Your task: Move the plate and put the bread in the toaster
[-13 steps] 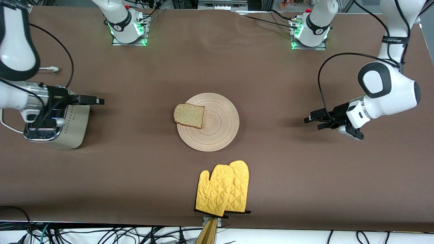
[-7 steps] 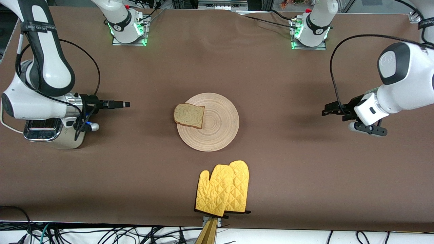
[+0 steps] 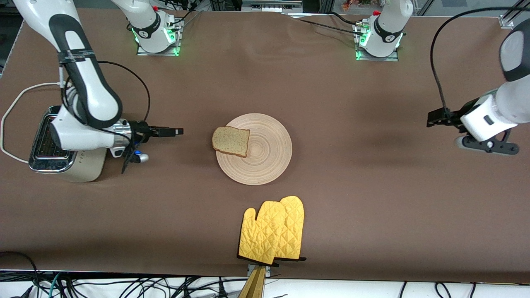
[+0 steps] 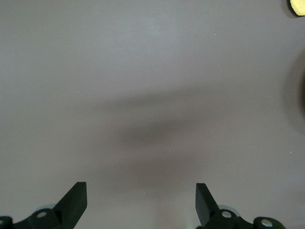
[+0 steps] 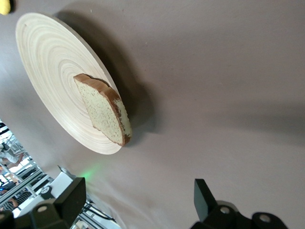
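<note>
- Pale grooved wood, round and flat: plate (image 3: 258, 149) at mid-table, concentric rings across its face.
- Resting on plate's rim toward the right arm's end: bread (image 3: 231, 141), square brown slice, darker crust, overhanging the edge.
- Cream rounded toaster (image 3: 62, 151), chrome top, well apart from plate at the right arm's end.
- Right gripper (image 3: 177, 131) between toaster and plate, jaws spread, nothing held.
- Left gripper (image 3: 434, 117) over bare brown cloth, well apart from plate, fingers (image 4: 76, 200) parted, empty.
- Quilted yellow mitts (image 3: 273, 229) nearer the camera than plate.
</note>
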Tool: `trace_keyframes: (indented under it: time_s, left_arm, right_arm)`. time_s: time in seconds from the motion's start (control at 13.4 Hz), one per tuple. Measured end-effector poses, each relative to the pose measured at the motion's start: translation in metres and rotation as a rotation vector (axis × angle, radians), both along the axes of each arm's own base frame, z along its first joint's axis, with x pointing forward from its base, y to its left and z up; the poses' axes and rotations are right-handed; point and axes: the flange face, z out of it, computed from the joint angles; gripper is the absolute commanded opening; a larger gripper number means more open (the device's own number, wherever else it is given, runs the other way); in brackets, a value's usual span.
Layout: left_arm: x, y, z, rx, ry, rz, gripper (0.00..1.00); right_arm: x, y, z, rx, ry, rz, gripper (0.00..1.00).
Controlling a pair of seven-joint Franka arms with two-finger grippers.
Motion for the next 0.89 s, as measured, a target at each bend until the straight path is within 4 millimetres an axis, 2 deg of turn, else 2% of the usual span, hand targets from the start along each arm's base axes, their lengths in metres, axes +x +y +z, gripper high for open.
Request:
trace_keyframes:
  time_s: [0.22,0.52,0.89]
  left_arm:
    - [-0.005,-0.002,0.032,0.035,-0.019,0.176,1.0]
    - [-0.008,-0.004,0.048,0.055,-0.034,0.225,1.0]
    - [-0.02,-0.038,0.063,0.071,-0.045,0.181,1.0]
  right_arm:
    - [-0.006,0.027,-0.016,0.011,-0.012,-0.006,1.0]
    - [-0.015,0.059,-0.046,0.02,-0.017,-0.031,1.0]
    - [-0.021,0.087,-0.072,0.024,-0.032,-0.052,1.0]
